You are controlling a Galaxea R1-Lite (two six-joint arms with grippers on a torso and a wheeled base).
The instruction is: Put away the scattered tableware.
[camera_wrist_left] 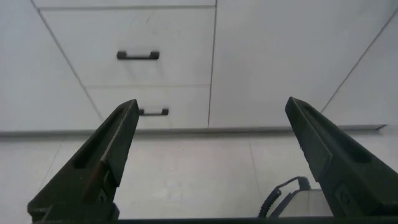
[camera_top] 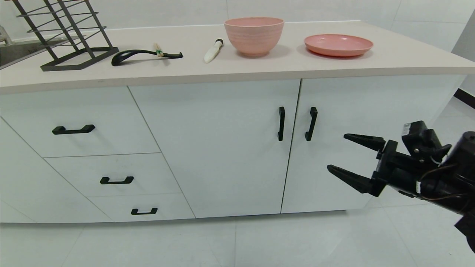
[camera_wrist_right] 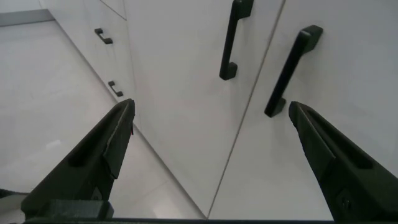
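Note:
On the beige countertop stand a pink bowl and, to its right, a pink plate. Left of the bowl lie a white-handled utensil and a black ladle with chopsticks across its handle. My right gripper is open and holds nothing, low in front of the right cabinet door, just right of its handle. In the right wrist view that gripper faces the two door handles. My left gripper is open and holds nothing, low before the lower drawers.
A black wire dish rack stands at the counter's back left beside a sink. Below are three drawers with black pulls on the left and two cabinet doors. Pale tiled floor lies in front.

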